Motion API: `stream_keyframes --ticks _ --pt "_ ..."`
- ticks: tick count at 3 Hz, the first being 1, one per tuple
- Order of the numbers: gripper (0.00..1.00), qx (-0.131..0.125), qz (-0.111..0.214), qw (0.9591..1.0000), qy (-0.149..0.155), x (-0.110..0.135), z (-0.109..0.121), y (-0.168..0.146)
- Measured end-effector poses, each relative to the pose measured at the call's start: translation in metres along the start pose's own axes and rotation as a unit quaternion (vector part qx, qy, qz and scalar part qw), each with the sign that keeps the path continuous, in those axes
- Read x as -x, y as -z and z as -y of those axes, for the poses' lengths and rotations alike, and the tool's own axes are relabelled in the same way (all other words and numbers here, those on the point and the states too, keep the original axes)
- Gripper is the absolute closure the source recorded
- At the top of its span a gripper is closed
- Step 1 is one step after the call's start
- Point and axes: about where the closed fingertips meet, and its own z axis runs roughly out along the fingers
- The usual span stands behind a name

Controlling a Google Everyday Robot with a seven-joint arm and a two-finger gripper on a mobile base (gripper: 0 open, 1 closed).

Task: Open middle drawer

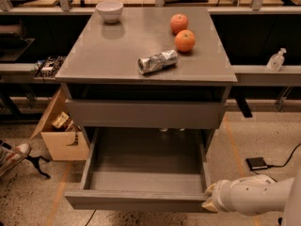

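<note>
We see the middle drawer (136,201) standing well out toward us, below the closed upper front (143,113) of the grey cabinet (117,51). The gripper (210,199) sits at the drawer's near right corner, against the end of its front panel. Clamped or released, we cannot tell. On the cabinet top are a white bowl (109,11) far left, the far orange (179,22) and near orange (185,40) at right, and a crushed can (158,61) near the middle. A cardboard box (61,138) stands on the floor at left.
</note>
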Motion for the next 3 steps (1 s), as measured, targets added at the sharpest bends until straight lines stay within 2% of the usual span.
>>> stream_keyframes --ticks 1,3 --pt "0.86 0.000 0.000 1.0000 0.000 0.0000 0.0000 0.0000" --pt "0.39 0.001 0.000 1.0000 0.001 0.0009 -0.0006 -0.0007"
